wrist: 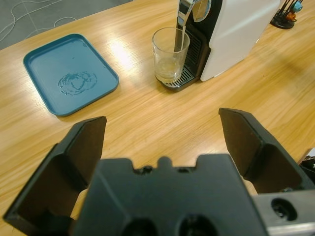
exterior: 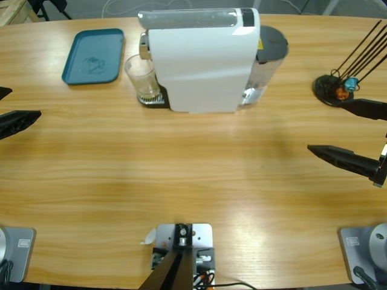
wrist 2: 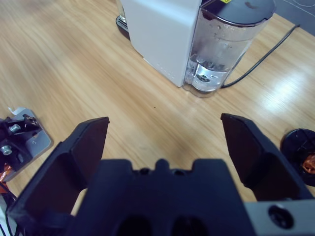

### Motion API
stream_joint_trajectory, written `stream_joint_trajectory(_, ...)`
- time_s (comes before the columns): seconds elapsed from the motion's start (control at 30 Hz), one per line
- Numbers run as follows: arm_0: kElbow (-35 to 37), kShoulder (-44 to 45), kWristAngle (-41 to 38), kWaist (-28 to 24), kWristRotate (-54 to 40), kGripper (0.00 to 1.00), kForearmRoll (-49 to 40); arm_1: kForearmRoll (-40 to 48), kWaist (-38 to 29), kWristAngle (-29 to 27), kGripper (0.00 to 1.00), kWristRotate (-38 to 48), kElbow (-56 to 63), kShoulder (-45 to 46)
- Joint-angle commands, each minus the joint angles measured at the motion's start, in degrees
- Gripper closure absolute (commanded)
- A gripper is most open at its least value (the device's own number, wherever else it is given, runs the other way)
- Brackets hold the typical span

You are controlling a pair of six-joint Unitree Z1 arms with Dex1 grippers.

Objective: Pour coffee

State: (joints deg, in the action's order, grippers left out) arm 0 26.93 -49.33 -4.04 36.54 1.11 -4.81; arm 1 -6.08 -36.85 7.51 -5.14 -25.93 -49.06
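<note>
Left wrist view gives you the clearest look: a small clear glass tumbler (wrist: pixel 171 55) stands on the drip grille of the white coffee machine (wrist: pixel 231 32), under its spout, with a shallow layer of pale amber coffee (wrist: pixel 169 73) in its bottom. At ten o'clock from the tumbler lies a teal-blue rectangular plastic tray (wrist: pixel 69 73), apart from it on the long wooden table (wrist: pixel 147 118). Your left gripper (wrist: pixel 160 135) hangs over bare wood, jaws spread wide and holding nothing. Your right gripper (wrist 2: pixel 165 140) is likewise parted and unloaded, with the machine's clear water tank (wrist 2: pixel 221 49) at its ten o'clock and a round black stand (wrist 2: pixel 300 155) at twelve o'clock.
</note>
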Motion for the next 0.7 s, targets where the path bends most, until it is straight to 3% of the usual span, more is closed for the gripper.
stream_joint_trajectory(0.03, -2.41, 0.2, -0.8, -0.16, -0.4, 0.007, 0.59, -1.13, -0.41, -0.02, 0.0, -0.57, 1.37, -0.6)
stream_joint_trajectory(0.7, -2.39, 3.69, 0.85, -0.16, 1.46, 0.006, 0.5, -1.3, -0.41, -0.22, 0.0, -0.66, 1.05, -1.81)
